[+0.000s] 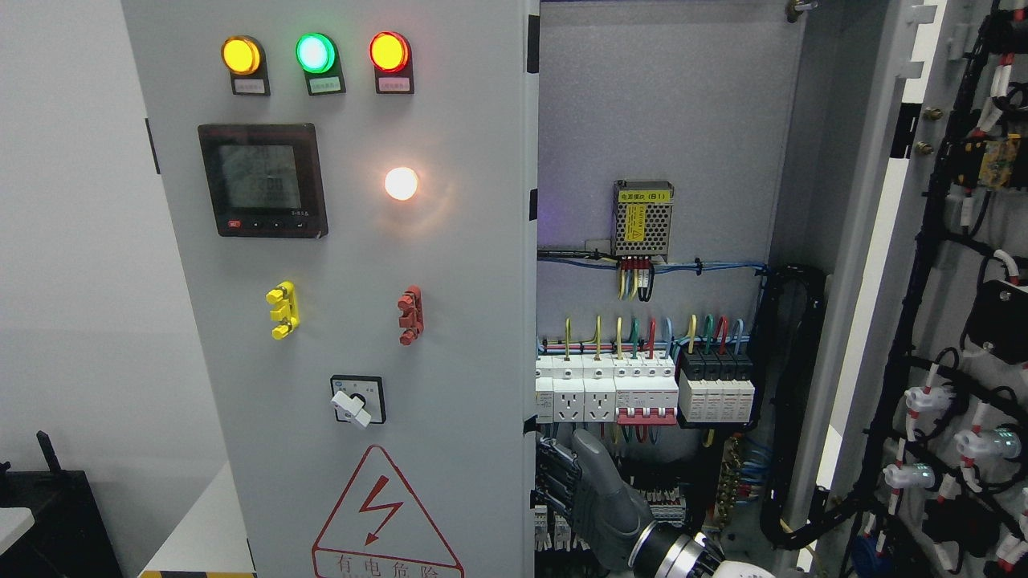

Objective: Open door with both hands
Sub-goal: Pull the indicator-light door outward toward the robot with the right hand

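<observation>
Reaching up from the bottom edge right of centre, the right hand (590, 490) rests its curled fingers (556, 474) on the free edge of the left door (361, 321), low down, just below the breakers (642, 385). The fingers wrap onto that edge; the thumb points up beside them. Whether they truly clamp the edge or only touch it is hard to tell.

The left door is tall, its long axis upright, and it faces the camera almost squarely, covering the left half of the cabinet (666, 120). On its face, above the hand, sit three lamps (315, 53), a meter (263, 179), a glowing white light (401, 183), a yellow clip (283, 310), a red clip (410, 315), a rotary switch (357, 400) and a warning triangle (385, 514).

The right door (956, 321) stands swung wide, right of the hand, also upright, its inner side with black cable looms turned toward the camera. Between the doors the cabinet interior shows a power supply (642, 218) above the breakers.
</observation>
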Available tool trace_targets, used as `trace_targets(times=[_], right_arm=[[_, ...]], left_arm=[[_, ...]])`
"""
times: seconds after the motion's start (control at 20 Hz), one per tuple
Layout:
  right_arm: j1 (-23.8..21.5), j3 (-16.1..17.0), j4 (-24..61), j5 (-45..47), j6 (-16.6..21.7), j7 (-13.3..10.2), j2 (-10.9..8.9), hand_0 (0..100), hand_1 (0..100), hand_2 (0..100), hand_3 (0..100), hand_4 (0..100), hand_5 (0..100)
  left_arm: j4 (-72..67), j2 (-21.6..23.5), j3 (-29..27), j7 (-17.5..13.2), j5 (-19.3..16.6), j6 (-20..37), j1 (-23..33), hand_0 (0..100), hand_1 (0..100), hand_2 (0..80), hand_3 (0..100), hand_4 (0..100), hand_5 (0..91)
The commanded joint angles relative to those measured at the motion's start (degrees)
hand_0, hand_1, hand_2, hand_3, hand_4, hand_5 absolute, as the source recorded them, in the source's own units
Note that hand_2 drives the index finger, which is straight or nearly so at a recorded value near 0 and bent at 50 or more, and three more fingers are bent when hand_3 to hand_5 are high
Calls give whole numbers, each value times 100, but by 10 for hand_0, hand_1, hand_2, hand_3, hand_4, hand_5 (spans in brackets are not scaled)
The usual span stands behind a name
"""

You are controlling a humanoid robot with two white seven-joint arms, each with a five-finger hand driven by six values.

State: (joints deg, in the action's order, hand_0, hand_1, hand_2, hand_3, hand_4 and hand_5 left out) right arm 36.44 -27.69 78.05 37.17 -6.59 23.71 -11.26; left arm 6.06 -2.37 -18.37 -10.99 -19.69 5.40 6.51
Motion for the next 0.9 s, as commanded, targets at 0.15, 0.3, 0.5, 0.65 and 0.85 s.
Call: trace_targets(times=[0.15,0.3,0.5,0.65,0.85], right_arm=[[-233,-61,448,0,-9,134,1,0,0,0,0,0,0],[-286,-97,501,9,-9,143,1,0,0,0,0,0,0],[-322,-176,615,0,-9,204,10,0,0,0,0,0,0],[-383,-193,712,0,-9,204,19,0,0,0,0,0,0],[-445,-264,773,9,8,213,27,0,0,0,0,0,0]], left_arm=[[0,0,0,0,0,5,0,0,0,0,0,31,0],[0,0,0,0,0,5,0,0,0,0,0,31,0],[0,0,0,0,0,5,0,0,0,0,0,31,0],[0,0,0,0,0,5,0,0,0,0,0,31,0],[0,0,0,0,0,5,0,0,0,0,0,31,0]])
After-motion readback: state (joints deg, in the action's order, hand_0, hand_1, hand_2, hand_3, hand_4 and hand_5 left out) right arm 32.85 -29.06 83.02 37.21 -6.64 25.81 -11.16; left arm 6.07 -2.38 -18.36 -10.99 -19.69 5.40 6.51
